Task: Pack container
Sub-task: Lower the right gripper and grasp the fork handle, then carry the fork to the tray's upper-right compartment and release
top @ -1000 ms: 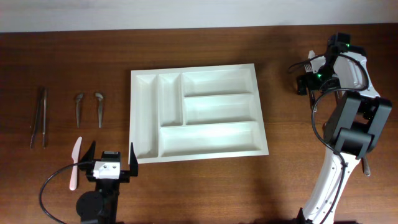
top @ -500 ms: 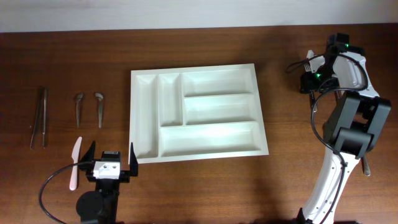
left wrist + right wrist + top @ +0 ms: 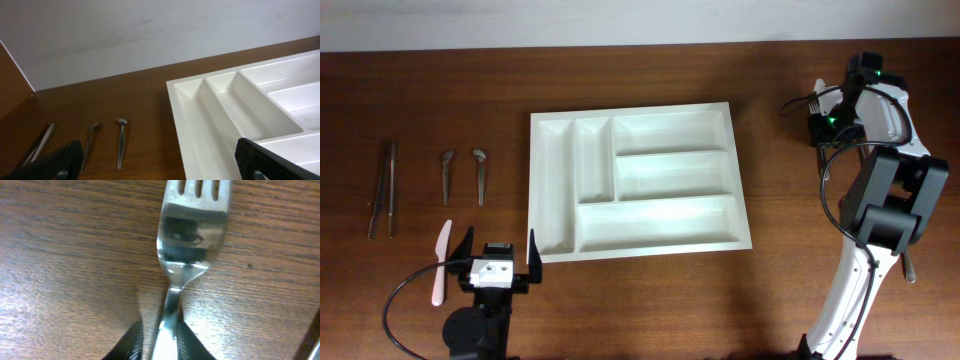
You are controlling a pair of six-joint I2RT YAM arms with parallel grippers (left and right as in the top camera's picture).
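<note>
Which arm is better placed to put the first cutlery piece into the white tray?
Right. The right end effector is closing around the fork's handle, fingers on both sides. The left end effector stands open beside the tray, holding nothing.

My left gripper [image 3: 157,161] hangs with fingers spread wide; between them I see the white container [image 3: 178,115] on the right, two spoons [image 3: 120,145] left of it on the table [image 3: 140,92]

Soft, even light falls from above, bright overall. The white container [image 3: 670,175] glares almost to washout, with faint shadows along its dividers. The right wrist view is blurry close up, and the fork [image 3: 192,235] carries a dark reflection.
</note>
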